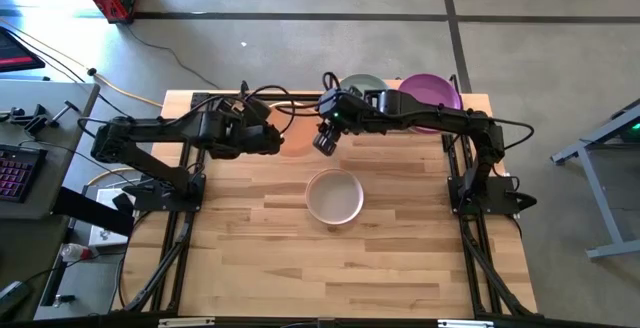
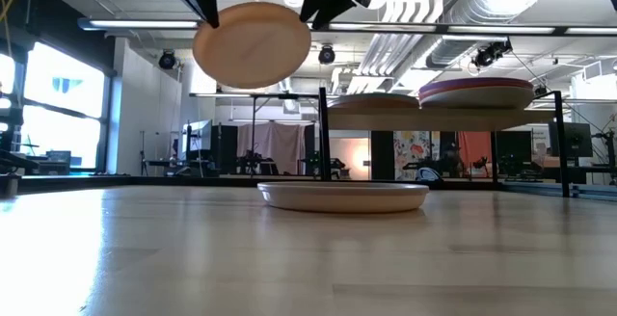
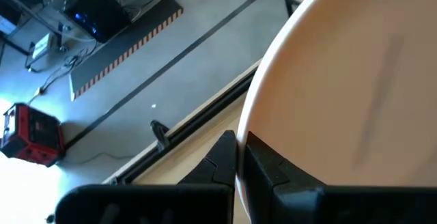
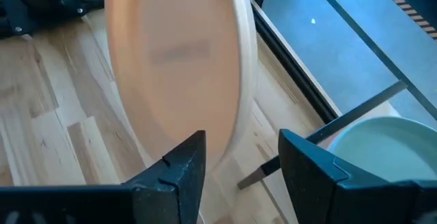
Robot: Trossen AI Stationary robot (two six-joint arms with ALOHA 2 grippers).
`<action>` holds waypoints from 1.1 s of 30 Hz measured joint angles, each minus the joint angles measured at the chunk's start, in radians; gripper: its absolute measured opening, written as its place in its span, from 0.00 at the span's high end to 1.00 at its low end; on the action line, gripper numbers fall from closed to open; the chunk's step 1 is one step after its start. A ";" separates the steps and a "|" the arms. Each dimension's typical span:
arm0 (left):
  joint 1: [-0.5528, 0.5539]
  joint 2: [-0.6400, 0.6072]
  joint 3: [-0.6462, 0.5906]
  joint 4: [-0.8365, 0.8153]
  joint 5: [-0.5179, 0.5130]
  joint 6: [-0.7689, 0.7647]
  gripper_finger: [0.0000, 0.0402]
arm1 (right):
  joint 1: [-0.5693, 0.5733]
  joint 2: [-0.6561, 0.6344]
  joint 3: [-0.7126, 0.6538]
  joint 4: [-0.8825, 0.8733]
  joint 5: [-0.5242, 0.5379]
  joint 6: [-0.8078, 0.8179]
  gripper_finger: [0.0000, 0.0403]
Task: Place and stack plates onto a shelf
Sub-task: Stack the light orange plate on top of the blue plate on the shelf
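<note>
Handover is the step in hand, by my judgement. Taking the shelf (image 2: pixel 434 116) as landmark: nearest the low camera, in front of the shelf, a cream-white plate (image 2: pixel 343 196) lies flat on the tabletop (image 1: pixel 300 258). Above and behind it, short of the shelf's left end, the left gripper (image 3: pixel 239 166) is clamped on the rim of a pale peach plate (image 2: pixel 252 44), held tilted in the air. The right gripper (image 4: pixel 235 159) waits just beside that plate with its fingers spread, the plate's far rim between them but not yet pinched. On the shelf itself sit a sage green plate (image 1: pixel 364 85) and, right of it, a purple plate (image 1: pixel 431 91). To do this well, the right fingers should close squarely on the rim before the left lets go, then carry the plate level onto a shelf stack.
</note>
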 joint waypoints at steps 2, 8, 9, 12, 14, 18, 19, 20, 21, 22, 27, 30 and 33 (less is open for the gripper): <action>0.000 0.000 0.000 0.033 0.000 0.026 1.00 | -0.002 0.000 0.000 0.000 0.000 0.000 0.60; 0.000 0.000 0.000 0.128 0.012 0.132 1.00 | -0.009 0.000 0.000 0.002 0.010 0.041 0.64; 0.000 0.000 0.000 0.139 0.017 0.147 1.00 | -0.011 0.000 0.000 0.001 0.010 0.048 0.65; 0.000 0.000 0.000 0.168 0.024 0.180 1.00 | -0.016 0.000 0.000 -0.005 0.009 0.076 0.72; 0.000 0.000 0.000 0.172 0.023 0.199 1.00 | -0.017 0.000 0.000 -0.006 0.008 0.089 0.79; 0.000 0.000 0.000 0.172 0.027 0.232 1.00 | -0.016 0.000 0.000 -0.008 0.006 0.112 0.95; 0.000 0.000 0.000 0.172 0.030 0.243 1.00 | -0.017 0.000 0.000 -0.008 0.006 0.120 0.97; 0.000 0.000 0.000 0.173 0.033 0.250 1.00 | -0.017 0.000 0.000 -0.009 0.002 0.128 0.98; 0.000 0.000 0.000 0.173 0.041 0.258 0.99 | -0.017 0.000 0.000 -0.010 -0.003 0.139 0.97; 0.000 0.000 0.000 0.173 0.051 0.267 0.99 | -0.017 0.000 0.000 -0.011 -0.006 0.156 0.96; 0.000 0.000 0.000 0.169 0.070 0.281 0.95 | -0.017 0.000 0.000 -0.016 -0.008 0.191 0.99; 0.002 0.000 0.000 0.170 0.084 0.299 0.93 | -0.017 0.000 0.000 -0.016 -0.012 0.215 0.98; 0.007 0.000 0.000 0.169 0.124 0.330 0.90 | -0.016 0.000 0.000 -0.027 -0.013 0.240 0.99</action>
